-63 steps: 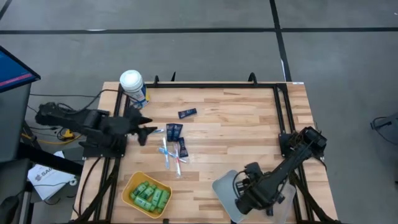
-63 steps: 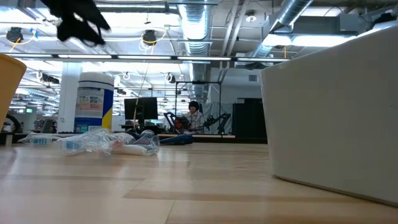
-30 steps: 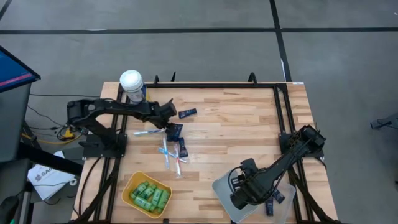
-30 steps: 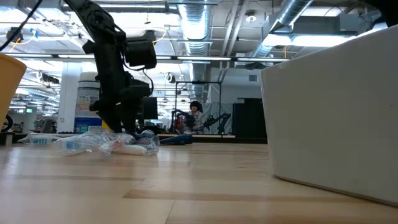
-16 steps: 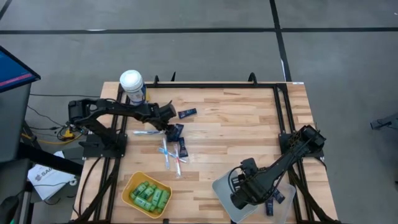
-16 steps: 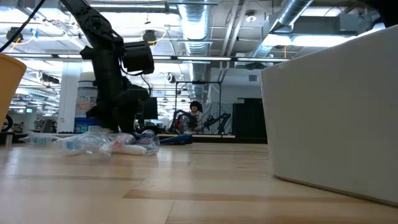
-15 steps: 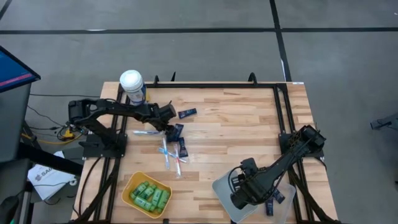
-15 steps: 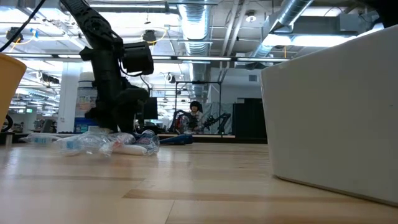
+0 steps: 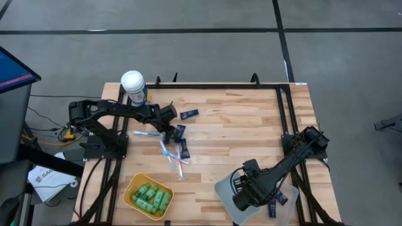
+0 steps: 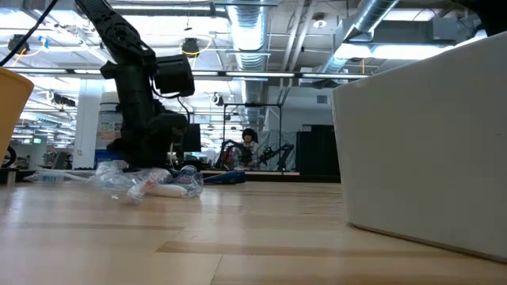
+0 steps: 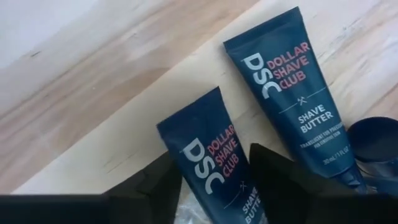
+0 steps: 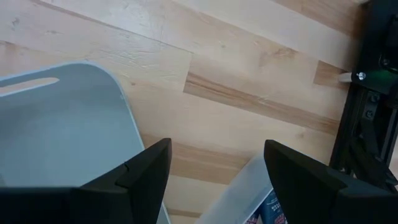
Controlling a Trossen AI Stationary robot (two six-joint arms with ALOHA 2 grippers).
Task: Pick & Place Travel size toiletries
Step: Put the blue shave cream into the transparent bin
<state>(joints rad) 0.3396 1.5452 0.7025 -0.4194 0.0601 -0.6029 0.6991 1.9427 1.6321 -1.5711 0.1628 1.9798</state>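
Observation:
Two dark navy flat tubes lie side by side on the wood, with a third tube farther back. Wrapped toothbrush sticks lie just nearer. The yellow tray holds small green bottles. My left gripper is low over the pair of tubes and open. In the left wrist view its two fingers, left gripper, stand at the long edges of the nearer tube. My right gripper waits open above the grey tray. My left gripper comes at the nearer tube's middle from above, slanting toward the table's right. Its open fingers lie across the tube at its two long edges. I cannot tell whether they touch it. The tube lies flat on the table.
A white-lidded canister stands at the far left corner behind the left arm. A clear bin with more navy tubes sits beside the grey tray. Bare wood stretches across the table's middle and far right. A person sits in the room beyond.
My left gripper has sunk much lower toward the pair of navy tubes. The clear-wrapped toothbrush sticks beside it have shifted: the wrappers have bunched up near the gripper.

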